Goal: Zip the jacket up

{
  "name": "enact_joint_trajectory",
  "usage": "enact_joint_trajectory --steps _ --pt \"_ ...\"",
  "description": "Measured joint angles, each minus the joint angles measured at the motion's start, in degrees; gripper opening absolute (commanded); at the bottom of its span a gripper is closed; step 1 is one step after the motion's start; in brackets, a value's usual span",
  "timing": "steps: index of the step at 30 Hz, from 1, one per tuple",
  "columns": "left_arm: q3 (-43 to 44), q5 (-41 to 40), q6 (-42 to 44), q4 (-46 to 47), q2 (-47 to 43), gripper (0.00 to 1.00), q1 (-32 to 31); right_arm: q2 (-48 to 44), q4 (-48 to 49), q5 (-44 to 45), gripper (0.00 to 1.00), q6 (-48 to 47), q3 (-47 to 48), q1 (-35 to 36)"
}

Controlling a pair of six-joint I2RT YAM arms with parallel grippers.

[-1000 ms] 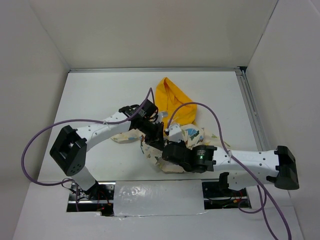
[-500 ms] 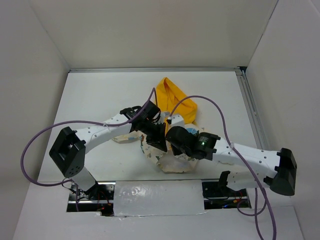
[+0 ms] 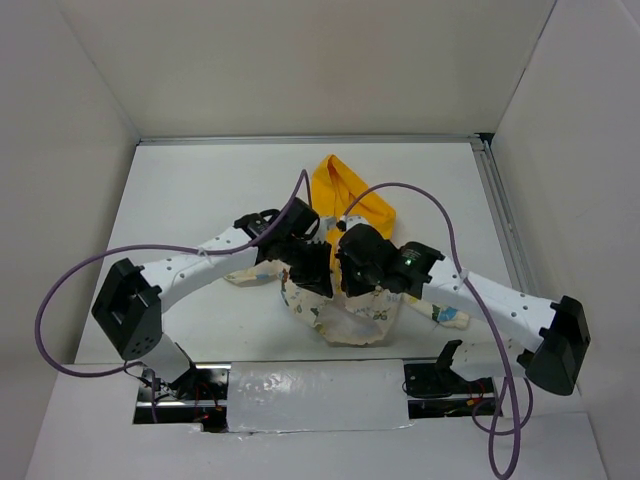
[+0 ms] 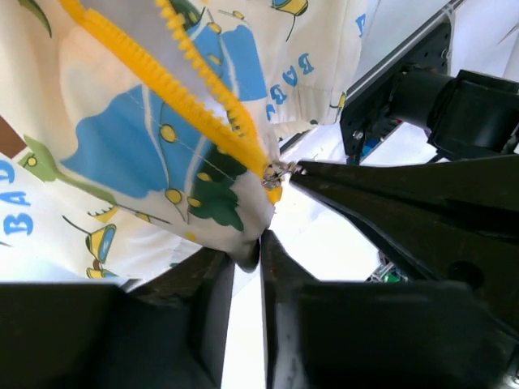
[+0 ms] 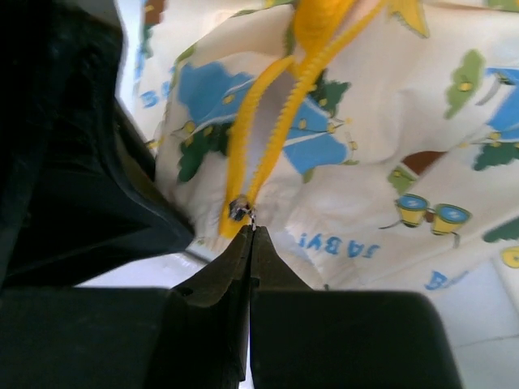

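Note:
The cream jacket (image 3: 352, 318) with cartoon prints and yellow hood (image 3: 345, 195) lies mid-table under both arms. My left gripper (image 4: 259, 237) is opening at the jacket's bottom hem (image 4: 242, 235), just below the yellow zipper (image 4: 190, 93). My right gripper (image 5: 250, 231) is shut on the small metal zipper pull (image 5: 242, 211) at the bottom end of the zipper (image 5: 272, 134); the two yellow tooth rows part above the slider. In the top view the two grippers meet over the jacket, left (image 3: 318, 282) and right (image 3: 345, 272).
White walls enclose the table; a metal rail (image 3: 505, 225) runs along the right edge. Purple cables (image 3: 420, 200) loop above both arms. A foil-covered panel (image 3: 315, 395) lies at the near edge between the arm bases.
My right arm has turned its gripper almost in place. The jacket's lower part has spread out below. My left gripper has stayed almost still.

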Motion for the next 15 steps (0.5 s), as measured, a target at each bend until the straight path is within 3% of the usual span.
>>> enact_joint_trajectory --steps 2,5,9,10,11,15 --pt "1.42 -0.83 0.85 -1.64 -0.11 0.45 -0.17 -0.37 -0.11 -3.91 0.00 -1.09 0.46 -1.36" --pt "2.08 -2.56 2.75 -1.77 -1.86 0.55 -1.07 -1.11 -0.26 -10.12 0.00 -2.10 1.27 -3.65" --pt "1.86 -8.39 7.21 -1.79 -6.64 0.62 -3.76 -1.66 -0.96 -17.40 0.00 -3.13 2.01 -6.95" --pt "1.29 -10.64 8.66 -1.66 -8.26 0.88 -4.26 -2.05 -1.01 -18.93 0.00 -3.54 2.29 -7.69" --pt "0.26 -12.57 10.99 -0.61 -10.25 0.99 -4.87 -2.45 -1.38 -20.57 0.00 -3.85 2.64 -8.50" --pt "-3.87 -17.99 18.71 4.00 -18.84 0.99 -7.85 -2.82 -2.36 -26.23 0.00 -5.07 3.58 -11.63"
